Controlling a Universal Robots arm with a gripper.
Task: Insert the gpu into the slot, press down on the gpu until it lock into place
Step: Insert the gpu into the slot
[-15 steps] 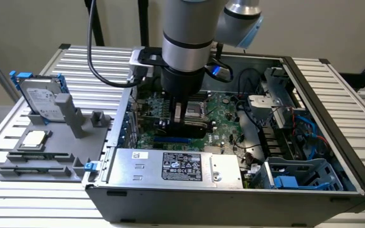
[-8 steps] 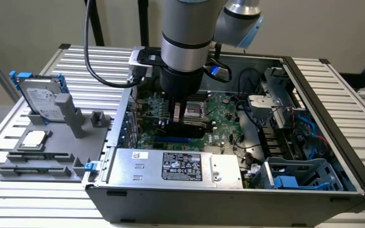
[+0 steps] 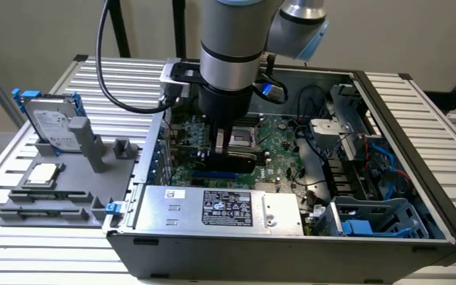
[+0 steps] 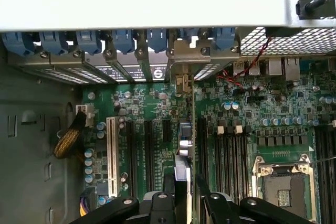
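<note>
Open PC case [image 3: 291,252] on a slatted metal surface [image 3: 426,107], arm reaching down into it. The fingers [image 4: 168,190] pinch the gpu [image 4: 182,153] by its two faces, spread only about the card's thickness. The gpu stands on edge over the motherboard, directly above the blue slot [image 3: 211,176]; from the exterior view a strip of blue shows under it, so it doesn't look seated. Its long axis runs parallel to the slot, along the exterior view's left-right. The bracket end points at the rear panel with its row of blue retainer clips [image 4: 123,39]. It's tight around the card: black expansion slots and a white PCI slot [image 4: 111,150] on one side, memory slots [image 4: 226,150] and the CPU socket [image 4: 283,187] on the other. Red wires [image 4: 252,64] hang near the rear I/O. The power supply [image 3: 173,208] sits just in front of the slot; its white label [image 3: 226,208] has print too small to read. A hard drive [image 3: 50,122] sits outside the case on a grey fixture; its label is unreadable too.
</note>
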